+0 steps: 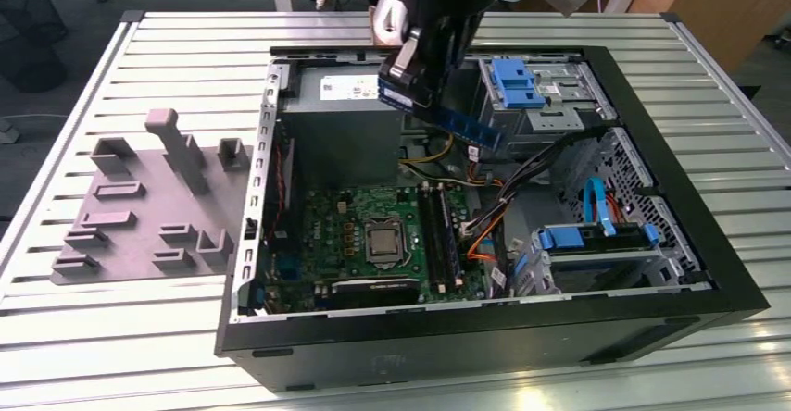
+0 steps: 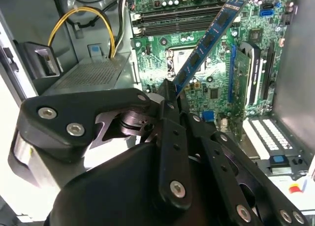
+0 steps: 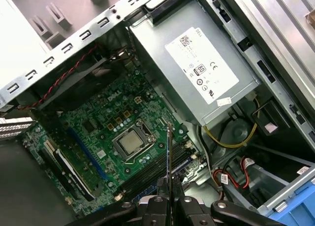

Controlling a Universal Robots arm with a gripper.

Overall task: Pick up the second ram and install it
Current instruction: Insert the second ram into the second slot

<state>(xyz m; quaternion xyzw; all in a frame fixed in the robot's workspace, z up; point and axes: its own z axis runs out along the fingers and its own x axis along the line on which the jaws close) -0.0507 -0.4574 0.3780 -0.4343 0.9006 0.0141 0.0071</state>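
Evidently the gripper (image 1: 424, 78) was clamped on the second ram (image 1: 455, 122). Its jaws pinched it around the middle, so the blue-green stick jutted out on both sides and tilted above the open computer case (image 1: 707, 230). That grip probably left the stick's long edges clear for seating. In the second wrist view the stick hung over the green motherboard (image 2: 209, 90), apart from it, with its far end reaching toward the long black memory slots (image 2: 172, 20). The first wrist view caught it edge-on as a thin line crossing those slots, so it did not look lined up with them. It hung near the grey power supply (image 1: 333, 129). The grey parts fixture (image 1: 148, 198) sat on the slatted table (image 1: 185, 50), well apart on the exterior view's left.
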